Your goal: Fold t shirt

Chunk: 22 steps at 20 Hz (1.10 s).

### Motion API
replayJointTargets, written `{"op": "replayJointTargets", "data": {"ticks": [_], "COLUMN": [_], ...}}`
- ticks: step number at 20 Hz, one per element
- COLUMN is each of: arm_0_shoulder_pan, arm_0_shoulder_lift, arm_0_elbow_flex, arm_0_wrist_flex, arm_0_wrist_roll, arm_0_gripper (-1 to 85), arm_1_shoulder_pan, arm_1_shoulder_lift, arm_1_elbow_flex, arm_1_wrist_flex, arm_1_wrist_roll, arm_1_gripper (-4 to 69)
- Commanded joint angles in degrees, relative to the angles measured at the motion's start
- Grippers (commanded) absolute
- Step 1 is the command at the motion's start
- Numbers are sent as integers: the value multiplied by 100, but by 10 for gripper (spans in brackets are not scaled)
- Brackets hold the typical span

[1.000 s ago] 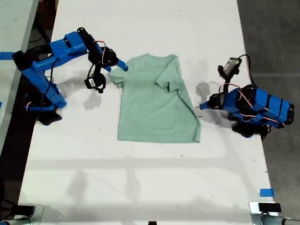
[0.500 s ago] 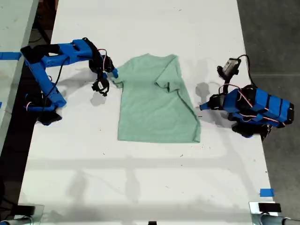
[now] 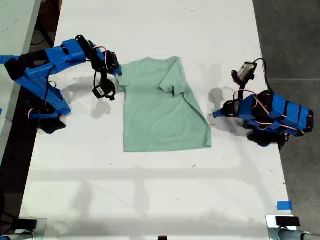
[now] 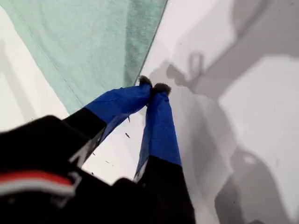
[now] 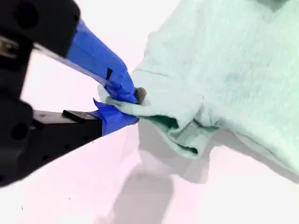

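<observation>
My second claw point(image 5: 122, 108) pinches the sleeve edge of the t shirt point(image 3: 162, 107), which lies mid-counter point(image 3: 150, 200) with one sleeve folded in, while my first claw point(image 4: 154, 88) rests closed and empty beside the hem, so the thin bite may slip and bunch the fold.

Exterior view overhead, looking down on whole table point(image 3: 150, 200); both wrist views close, sharing t shirt point(image 3: 162, 107) edges

Lab or workshop: long white worktable point(image 3: 150, 200), blue tape marks point(image 3: 284, 205), grey concrete floor point(image 3: 290, 35).
</observation>
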State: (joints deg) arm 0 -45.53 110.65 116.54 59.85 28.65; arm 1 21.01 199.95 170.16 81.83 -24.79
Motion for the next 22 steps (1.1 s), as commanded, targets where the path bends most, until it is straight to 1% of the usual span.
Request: {"op": "replayJointTargets", "data": {"ticks": [1,4,7,8,9,10,11,12,13,15,17,18,19,20,21,22], "arm_0_shoulder_pan": [272,624,861,835,817,888,976,1011,976,888,844,791,765,817,967,1310], "arm_0_shoulder_lift": [193,-1450,-3753,-4403,-4878,-5150,-5370,-5353,-5221,-4509,-3155,-2312,-1239,-44,1230,2514], "arm_0_elbow_flex": [-1055,-2628,-5080,-5704,-6064,-6223,-6451,-6381,-6249,-5985,-5440,-4825,-3788,-2426,-949,545], "arm_0_wrist_flex": [-229,-519,-220,-9,35,-79,44,149,431,1143,1644,1749,1644,1380,1037,606], "arm_0_wrist_roll": [281,580,606,598,624,879,993,993,958,923,888,791,554,237,-220,-721], "arm_0_gripper": [0,0,0,5,50,200,258,280,304,325,319,302,279,249,199,153], "arm_1_shoulder_pan": [-70,-70,-53,-70,-97,-114,-114,-97,-70,-70,-79,-88,-105,-114,-123,-141], "arm_1_shoulder_lift": [53,53,53,53,53,53,53,53,53,53,53,53,53,53,53,53], "arm_1_elbow_flex": [-141,-114,-123,-132,-132,-123,-105,-97,-105,-114,-105,-114,-123,-123,-114,-114], "arm_1_wrist_flex": [9,9,0,9,9,9,9,9,0,0,0,0,9,9,9,9], "arm_1_wrist_roll": [62,70,70,79,88,105,105,97,70,70,70,70,79,79,97,105], "arm_1_gripper": [15,15,15,15,15,15,15,15,15,15,15,15,15,15,15,15]}}
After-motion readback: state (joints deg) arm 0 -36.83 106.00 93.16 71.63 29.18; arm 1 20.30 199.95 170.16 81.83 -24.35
